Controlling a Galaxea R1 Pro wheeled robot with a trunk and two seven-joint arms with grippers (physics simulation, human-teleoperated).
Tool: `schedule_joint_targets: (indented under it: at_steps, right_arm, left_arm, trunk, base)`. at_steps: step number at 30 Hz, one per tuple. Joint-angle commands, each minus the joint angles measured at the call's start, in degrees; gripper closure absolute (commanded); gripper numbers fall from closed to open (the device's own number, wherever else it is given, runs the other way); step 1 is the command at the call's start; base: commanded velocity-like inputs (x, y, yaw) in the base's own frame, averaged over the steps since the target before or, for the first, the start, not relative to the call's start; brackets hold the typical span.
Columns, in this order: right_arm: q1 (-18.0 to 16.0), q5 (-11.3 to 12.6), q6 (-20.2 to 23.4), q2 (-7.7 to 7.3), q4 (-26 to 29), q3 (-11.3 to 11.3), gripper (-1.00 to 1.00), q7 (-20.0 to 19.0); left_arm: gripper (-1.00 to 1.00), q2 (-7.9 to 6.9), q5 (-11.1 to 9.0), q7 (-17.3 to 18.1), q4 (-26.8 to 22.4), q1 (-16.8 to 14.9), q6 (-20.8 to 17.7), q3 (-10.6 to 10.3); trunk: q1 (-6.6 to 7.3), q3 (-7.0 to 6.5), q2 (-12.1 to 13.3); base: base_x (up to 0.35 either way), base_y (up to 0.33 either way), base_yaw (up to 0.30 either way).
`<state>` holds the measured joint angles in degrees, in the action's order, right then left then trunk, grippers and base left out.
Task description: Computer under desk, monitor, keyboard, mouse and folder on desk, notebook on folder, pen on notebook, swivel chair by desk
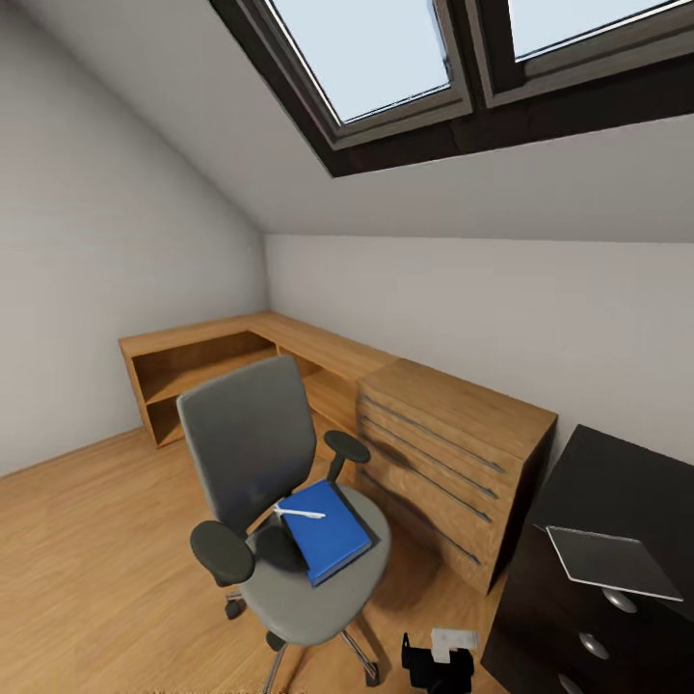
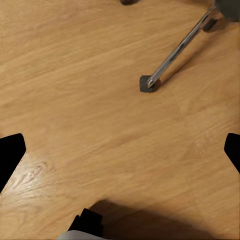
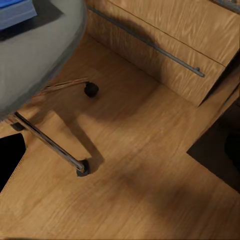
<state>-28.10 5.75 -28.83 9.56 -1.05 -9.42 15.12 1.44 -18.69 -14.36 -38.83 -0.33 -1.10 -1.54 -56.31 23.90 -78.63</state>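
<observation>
The grey swivel chair (image 1: 280, 520) stands on the wood floor of the bedroom, left of the black desk (image 1: 617, 501). On its seat lies the blue folder (image 1: 333, 535) with the white pen (image 1: 299, 512) across its far left corner. A dark flat shape (image 1: 277, 547) at the folder's left edge could be the notebook; I cannot tell. My right gripper (image 1: 439, 665) (image 3: 120, 155) hangs open low between chair and desk. My left gripper (image 2: 120, 150) is open over bare floor near a chair leg (image 2: 175, 52). Computer, monitor, keyboard and mouse are out of view.
A light-wood drawer unit (image 1: 453, 453) and low shelf (image 1: 202, 361) run along the wall behind the chair. The sloped ceiling holds black-framed skylights (image 1: 405, 58). A pale grey rectangle (image 1: 612, 562) shows on the desk top. Chair casters (image 3: 82, 168) sit close to my right gripper.
</observation>
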Motion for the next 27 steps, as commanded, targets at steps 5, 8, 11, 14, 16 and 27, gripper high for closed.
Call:
schedule_joint_targets:
  at_steps: [5,8,11,14,16,27]
  right_arm:
    - [0.0,0.6,-0.3,0.02,-0.1,-0.5,-1.00,0.1]
    - [0.0,0.5,-0.3,0.02,-0.1,-0.5,-1.00,0.1]
    - [0.0,0.5,-0.3,0.02,-0.1,-0.5,-1.00,0.1]
    - [0.0,0.5,-0.3,0.02,-0.1,-0.6,-1.00,0.1]
    - [0.0,0.5,-0.3,0.02,-0.1,-0.6,-1.00,0.1]
    - [0.0,0.4,-0.3,0.02,-0.1,-0.6,-1.00,0.1]
  left_arm:
    - [-1.00,-0.03,-0.4,-0.3,0.0,0.0,2.3,-0.1]
    - [-1.00,-0.03,-0.4,-0.3,0.0,0.0,2.5,-0.1]
    - [-1.00,-0.03,-0.4,-0.3,0.0,0.0,2.7,-0.1]
    - [-1.00,-0.03,-0.4,-0.3,0.0,0.0,2.7,-0.1]
    - [-1.00,-0.03,-0.4,-0.3,0.0,0.0,2.8,0.0]
    - [-1.00,-0.03,-0.3,-0.2,0.0,0.0,2.8,0.0]
  trunk:
    - [0.00,0.19,0.0]
    - [0.00,0.35,0.0]
    - [0.00,0.53,0.0]
    - [0.00,0.73,0.0]
    - [0.00,0.86,0.0]
    - [0.00,1.59,0.0]
  base:
    - [0.000,0.000,0.261]
    - [0.000,0.000,0.232]
    - [0.000,0.000,0.210]
    - [0.000,0.000,0.198]
    - [0.000,0.000,0.195]
    - [0.000,-0.069,0.192]
